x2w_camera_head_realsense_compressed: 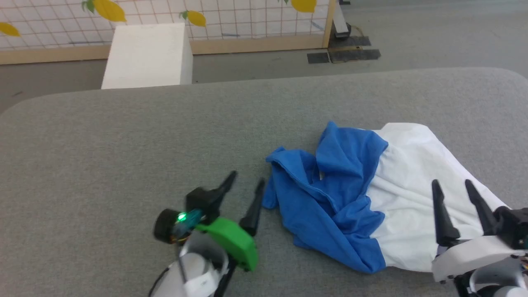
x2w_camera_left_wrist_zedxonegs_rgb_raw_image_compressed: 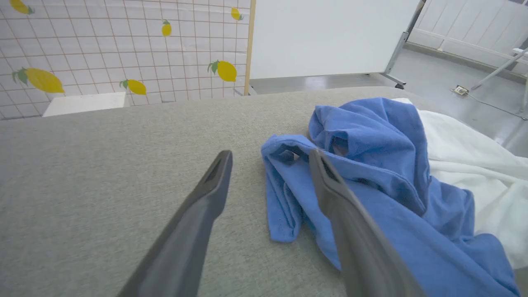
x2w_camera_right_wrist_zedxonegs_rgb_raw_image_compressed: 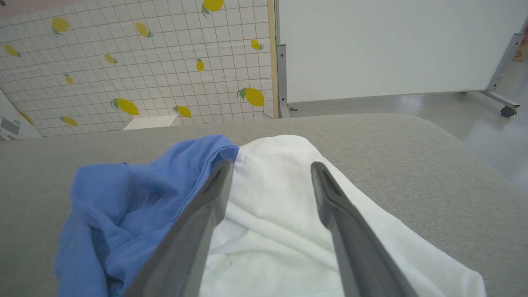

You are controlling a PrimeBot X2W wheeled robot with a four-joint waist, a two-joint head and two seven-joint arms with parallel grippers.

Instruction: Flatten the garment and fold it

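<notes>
The garment point(x2w_camera_head_realsense_compressed: 363, 198) lies crumpled on the right half of the grey table point(x2w_camera_head_realsense_compressed: 123, 144), blue sleeves bunched on its left, white body on its right. My left gripper point(x2w_camera_head_realsense_compressed: 246, 184) stands open just left of the blue bunch, with nothing between its fingers. In the left wrist view the garment point(x2w_camera_left_wrist_zedxonegs_rgb_raw_image_compressed: 371, 173) lies under and beyond the right finger of that gripper point(x2w_camera_left_wrist_zedxonegs_rgb_raw_image_compressed: 270, 156). My right gripper point(x2w_camera_head_realsense_compressed: 453, 185) hovers open over the white body near the table's front. In the right wrist view the gripper point(x2w_camera_right_wrist_zedxonegs_rgb_raw_image_compressed: 270, 166) has white cloth of the garment point(x2w_camera_right_wrist_zedxonegs_rgb_raw_image_compressed: 272, 206) beneath its spread fingers.
A white box point(x2w_camera_head_realsense_compressed: 146, 55) stands on the floor beyond the table's far edge, in front of a lemon-patterned tiled partition point(x2w_camera_head_realsense_compressed: 206, 20). A white board on a wheeled stand point(x2w_camera_right_wrist_zedxonegs_rgb_raw_image_compressed: 392, 45) is behind the table. Bare table surface stretches to the left.
</notes>
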